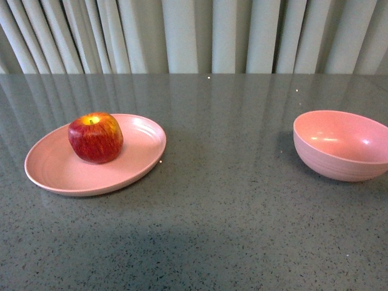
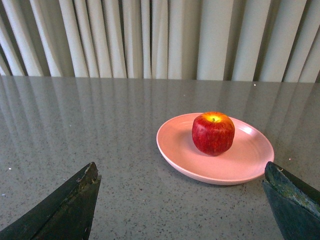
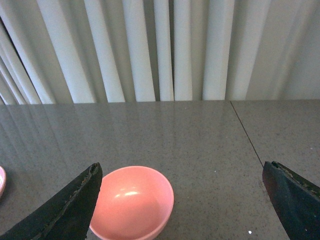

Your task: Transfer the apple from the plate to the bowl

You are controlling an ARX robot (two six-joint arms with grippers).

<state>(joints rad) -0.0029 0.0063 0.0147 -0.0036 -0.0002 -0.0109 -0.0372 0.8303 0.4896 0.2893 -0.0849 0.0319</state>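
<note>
A red streaky apple (image 1: 95,137) with a yellow stem dip sits upright on the shallow pink plate (image 1: 51,170) at the table's left. The deep pink bowl (image 1: 342,144) stands empty at the right. No arm shows in the front view. In the left wrist view my left gripper (image 2: 182,172) is open and holds nothing; the apple (image 2: 213,133) and plate (image 2: 245,162) lie beyond its fingertips, nearer one finger. My right gripper (image 3: 182,172) is open too and holds nothing, with the bowl (image 3: 132,202) ahead of it beside one dark finger (image 3: 75,202).
Everything rests on a grey speckled tabletop (image 1: 224,206). Pale pleated curtains (image 1: 194,33) hang behind its far edge. A thin seam (image 3: 246,132) crosses the tabletop in the right wrist view.
</note>
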